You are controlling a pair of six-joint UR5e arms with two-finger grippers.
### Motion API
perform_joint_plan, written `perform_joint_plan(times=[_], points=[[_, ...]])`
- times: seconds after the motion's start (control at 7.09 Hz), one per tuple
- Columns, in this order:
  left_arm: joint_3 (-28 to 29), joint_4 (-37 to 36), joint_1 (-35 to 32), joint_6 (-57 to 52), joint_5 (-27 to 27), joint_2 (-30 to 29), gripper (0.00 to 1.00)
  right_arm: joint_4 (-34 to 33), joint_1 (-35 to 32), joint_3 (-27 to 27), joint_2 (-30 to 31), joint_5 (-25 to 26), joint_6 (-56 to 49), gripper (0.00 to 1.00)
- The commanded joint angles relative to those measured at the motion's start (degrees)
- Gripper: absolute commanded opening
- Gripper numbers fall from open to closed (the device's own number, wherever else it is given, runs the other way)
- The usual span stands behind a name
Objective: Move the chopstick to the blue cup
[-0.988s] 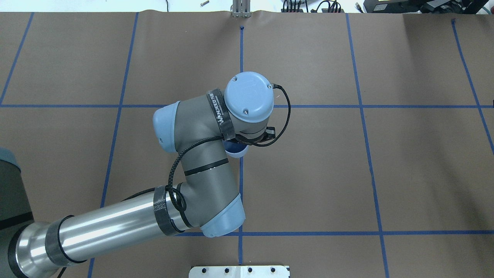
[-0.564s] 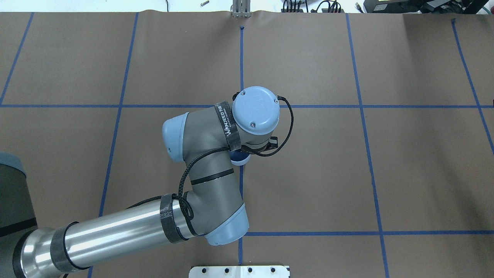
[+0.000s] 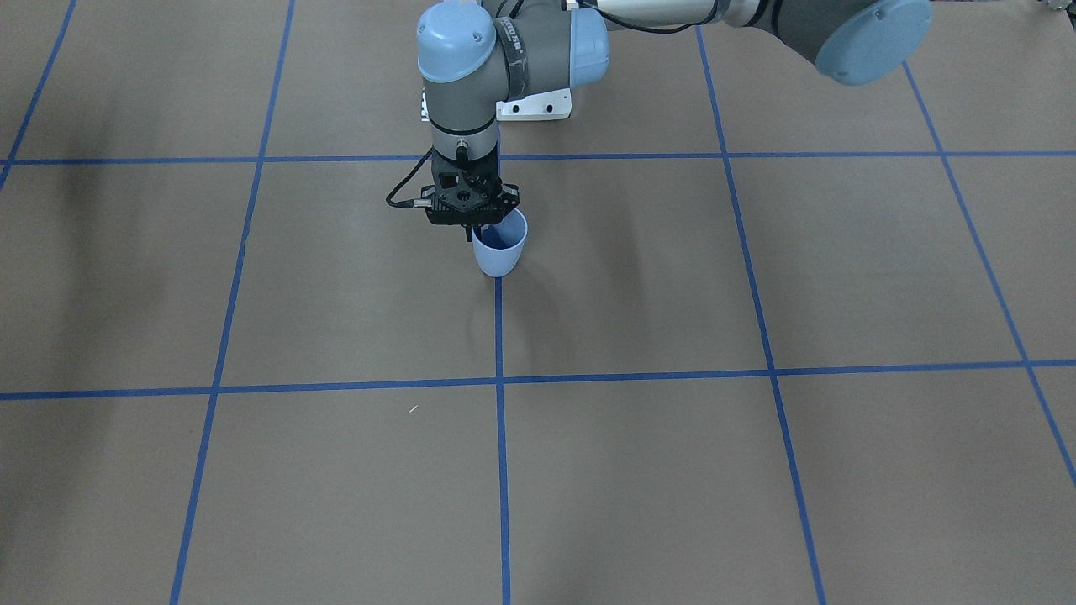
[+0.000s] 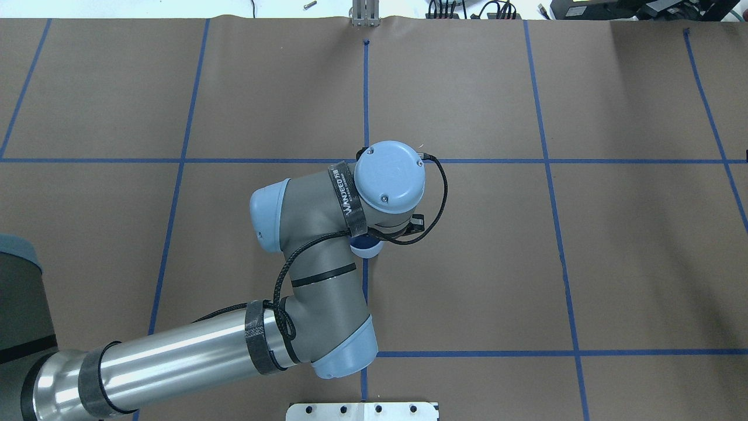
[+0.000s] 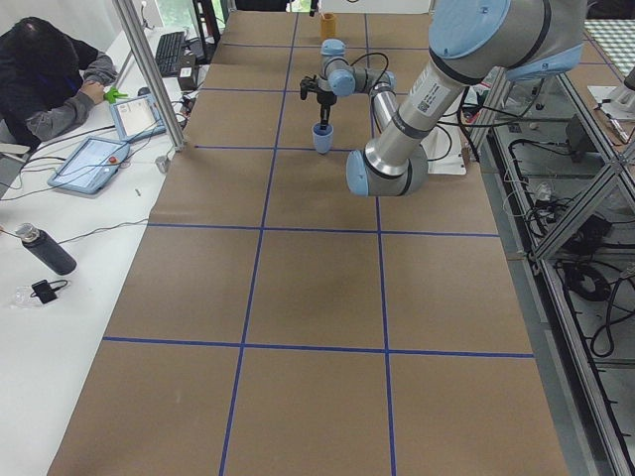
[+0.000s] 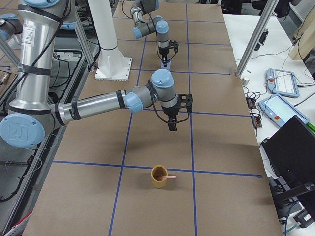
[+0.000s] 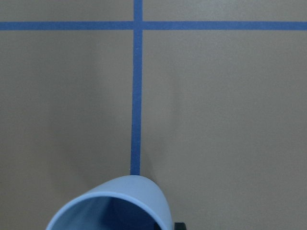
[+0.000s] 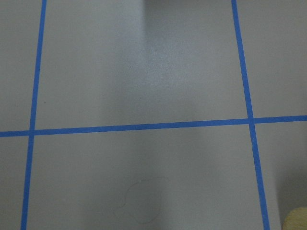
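Currently, the left gripper (image 3: 475,236) appears to be pinching the rim of the blue cup (image 3: 502,252) with its fingers, steadying it upright on the counter (image 3: 672,294). Meanwhile, the chopstick (image 6: 169,176) is resting in a tan cup (image 6: 158,184), well apart from it. I cannot tell the finger state of the right gripper (image 6: 172,124).

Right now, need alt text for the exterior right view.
A pink chopstick rests in a tan cup in the foreground, poking out over its rim. Beyond it the near right gripper hangs above the brown table. Far back, the left gripper is at the blue cup.
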State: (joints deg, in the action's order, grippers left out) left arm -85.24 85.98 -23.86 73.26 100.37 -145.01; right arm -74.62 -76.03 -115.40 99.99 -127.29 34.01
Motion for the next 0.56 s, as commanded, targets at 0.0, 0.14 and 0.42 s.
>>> perform_joint_plan(times=[0.0,0.14,0.42], points=[[-1.93,0.59,-0.31,-0.31,-0.09,-0.01,0.98,0.00,0.00,0.00,-0.06,0.02,0.00,1.00],[-5.51,-0.10,-2.92,-1.01,0.52,0.08,0.98,0.00,0.00,0.00,-0.14,0.02,0.00,1.00],[-14.47,-5.08,-10.54,-9.12,7.68,4.53,0.98,0.00,0.00,0.09,-0.14,0.02,0.00,1.00]])
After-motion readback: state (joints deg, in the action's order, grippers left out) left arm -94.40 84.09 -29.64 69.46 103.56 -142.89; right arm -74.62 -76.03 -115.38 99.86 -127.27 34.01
